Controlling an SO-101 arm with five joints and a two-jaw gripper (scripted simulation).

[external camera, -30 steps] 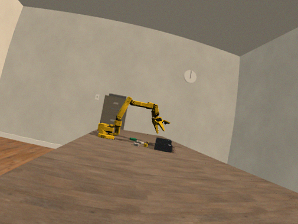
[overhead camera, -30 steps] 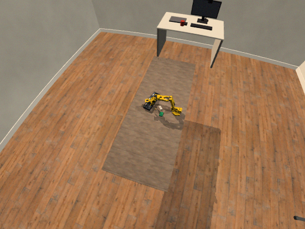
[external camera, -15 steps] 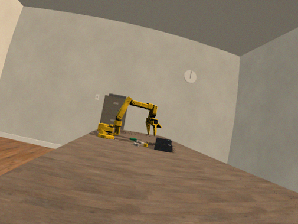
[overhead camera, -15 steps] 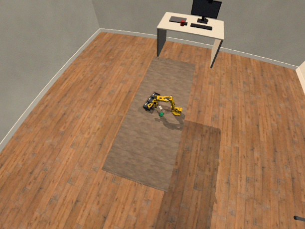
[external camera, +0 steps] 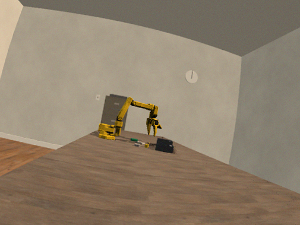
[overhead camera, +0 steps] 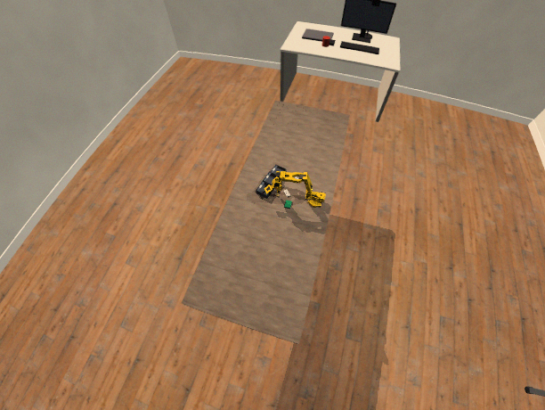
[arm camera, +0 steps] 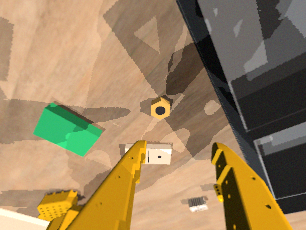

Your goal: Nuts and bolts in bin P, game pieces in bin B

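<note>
In the wrist view my gripper (arm camera: 177, 165) hangs above the table with its fingers partly apart and nothing between them. Below it lie a yellow hex nut (arm camera: 160, 108), a white game piece with a black dot (arm camera: 157, 154) partly behind the left finger, and a small grey threaded bolt (arm camera: 198, 202). The dark bins (arm camera: 255, 90) run along the right edge; their labels are out of sight. In the exterior view the gripper (external camera: 152, 132) points down, just left of the bins (external camera: 165, 145) and well above the table.
A green block (arm camera: 67, 129) lies to the left of the nut and also shows in the top view (overhead camera: 288, 204). The arm's yellow base (overhead camera: 317, 199) stands to the right of the objects. The bins (overhead camera: 268, 181) stand at the objects' far left.
</note>
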